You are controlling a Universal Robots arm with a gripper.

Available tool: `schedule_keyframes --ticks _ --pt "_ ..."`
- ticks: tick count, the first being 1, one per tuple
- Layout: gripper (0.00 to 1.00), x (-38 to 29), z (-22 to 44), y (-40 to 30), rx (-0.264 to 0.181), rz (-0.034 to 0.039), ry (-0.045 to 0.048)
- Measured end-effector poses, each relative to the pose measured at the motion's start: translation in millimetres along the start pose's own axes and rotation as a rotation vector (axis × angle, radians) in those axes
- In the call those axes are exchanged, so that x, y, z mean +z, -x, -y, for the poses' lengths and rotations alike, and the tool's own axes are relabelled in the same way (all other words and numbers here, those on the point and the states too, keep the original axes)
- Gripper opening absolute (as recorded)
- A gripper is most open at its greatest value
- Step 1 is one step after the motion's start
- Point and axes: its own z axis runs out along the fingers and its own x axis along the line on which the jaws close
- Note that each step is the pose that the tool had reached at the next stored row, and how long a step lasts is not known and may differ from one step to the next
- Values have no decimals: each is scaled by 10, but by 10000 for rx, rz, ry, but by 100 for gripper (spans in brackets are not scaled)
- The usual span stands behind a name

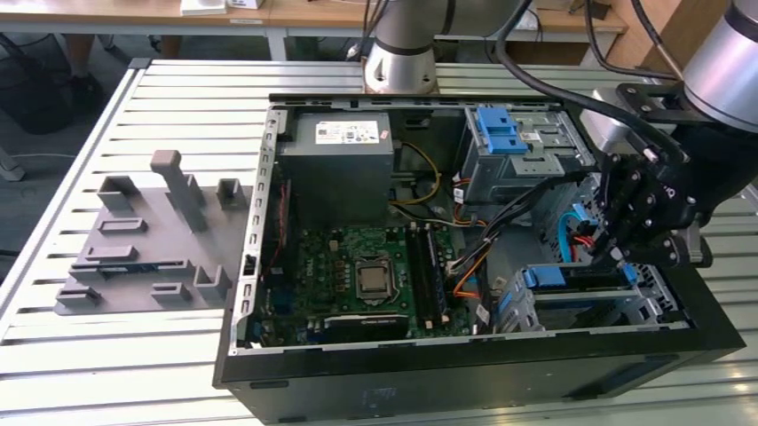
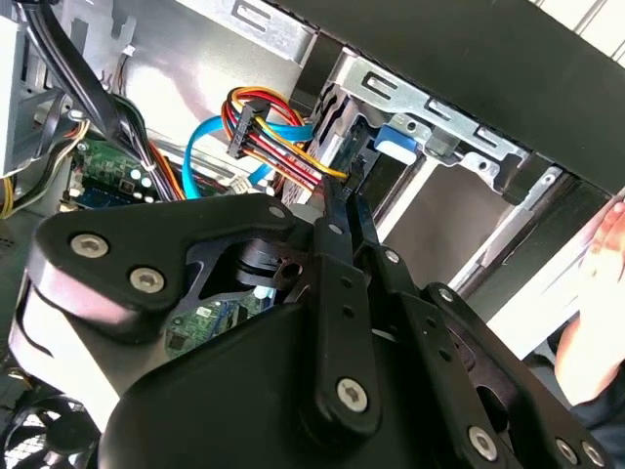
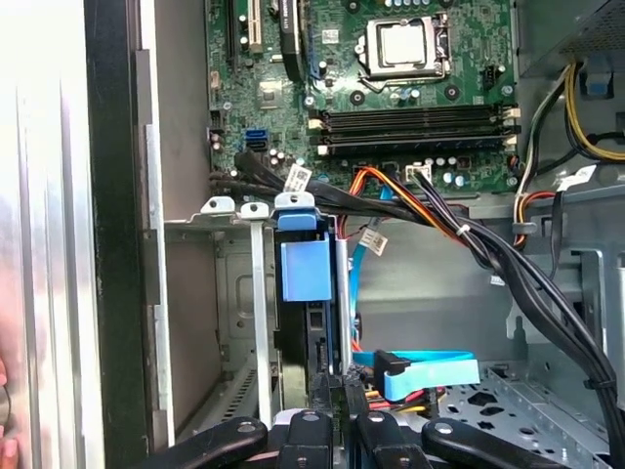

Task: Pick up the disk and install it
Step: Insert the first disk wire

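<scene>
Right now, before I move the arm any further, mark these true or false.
1. The computer case lies open, motherboard showing. True.
2. The gripper hangs over the grey fixture plate. False: it is inside the case, at the exterior view's right, by the drive cage.
3. The disk, with its blue carrier, stands in the drive cage. True.
4. A cooler fan covers the processor. False: it is bare.

No print can be read anywhere. The white sticker (image 1: 344,133) on the grey power-supply box (image 1: 337,164) carries dark lines too small to make out in the exterior view. Small white tags (image 3: 298,177) on the black cables in the first wrist view are equally illegible.
</scene>
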Motion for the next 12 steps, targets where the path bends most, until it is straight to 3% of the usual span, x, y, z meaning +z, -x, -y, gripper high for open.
schedule_keyframes --ticks 12 --pt "16 32 1 -5 -1 -4 31"
